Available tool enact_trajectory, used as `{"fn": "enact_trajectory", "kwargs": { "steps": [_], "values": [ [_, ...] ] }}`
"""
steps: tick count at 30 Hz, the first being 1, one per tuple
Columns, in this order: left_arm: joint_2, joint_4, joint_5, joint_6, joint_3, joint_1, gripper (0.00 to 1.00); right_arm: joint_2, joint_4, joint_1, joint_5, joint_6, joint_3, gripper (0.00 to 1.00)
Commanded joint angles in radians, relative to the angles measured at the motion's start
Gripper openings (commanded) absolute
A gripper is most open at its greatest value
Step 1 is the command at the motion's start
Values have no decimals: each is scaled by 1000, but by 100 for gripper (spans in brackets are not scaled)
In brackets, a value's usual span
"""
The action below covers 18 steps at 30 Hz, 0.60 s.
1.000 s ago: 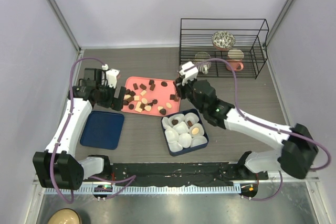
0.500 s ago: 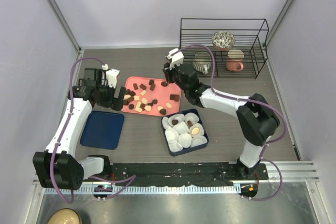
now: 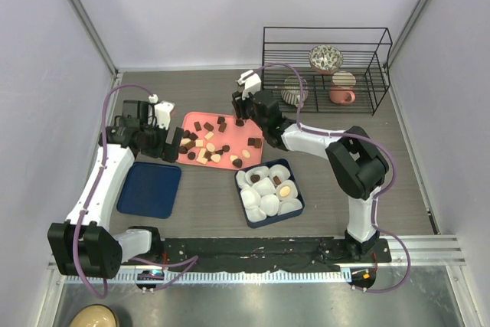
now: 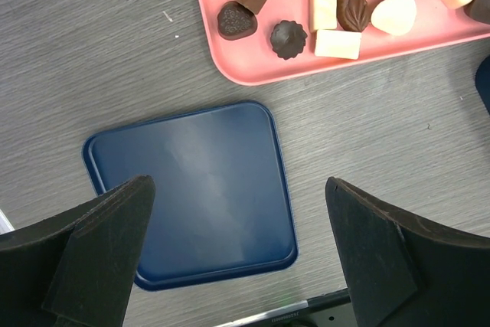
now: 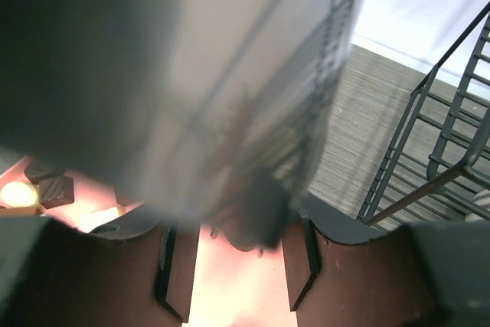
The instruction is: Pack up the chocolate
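1. Table [image 3: 207, 216]: grey wood-grain top. Everything below stands on it.
2. Wire rack [image 3: 327, 30]: black, at the far right corner. It holds a patterned bowl [image 3: 325, 57] and a pink mug [image 3: 342, 95].
3. Pink tray [image 3: 234, 135]: centre of the table, just beyond the blue box. The left wrist view shows its near corner [image 4: 253, 74].
4. Blue box [image 3: 300, 198]: near side of the tray, packed with white paper cups [image 3: 269, 204].
5. Blue lid [image 3: 149, 189]: flat, left of the box and apart from the tray, with nothing on it. It lies directly under my left wrist camera [image 4: 199, 189].
6. My left gripper [image 3: 173, 148]: at the tray's left edge. Its jaws are spread wide with nothing between them; in the wrist view [image 4: 237, 185] only the left finger hangs above the lid.
7. My right gripper [image 3: 240, 116]: at the tray's far edge. The wrist view [image 5: 239, 227] is badly blurred. Its jaws stand apart, with pink tray showing in the gap. A dark lump sits at the tips; I cannot tell whether it is touched.
8. Chocolate [image 3: 203, 143]: most pieces, dark, mid-brown and cream, are scattered loose on the tray [image 4: 289, 38]. A few already sit in cups: one cream piece [image 3: 285, 189] and two dark pieces [image 3: 255, 178].
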Motion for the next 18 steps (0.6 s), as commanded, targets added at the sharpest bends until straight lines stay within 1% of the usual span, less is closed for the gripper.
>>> {"fn": "enact_trajectory", "kwargs": {
  "steps": [1,18],
  "values": [
    [-28,22,-11,13,2,1,100,0,62,-10,-7,-10,44,47],
    [-35,22,-14,20,-9,1,100,61,71,-13,-33,-16,47,46]
  ]
}}
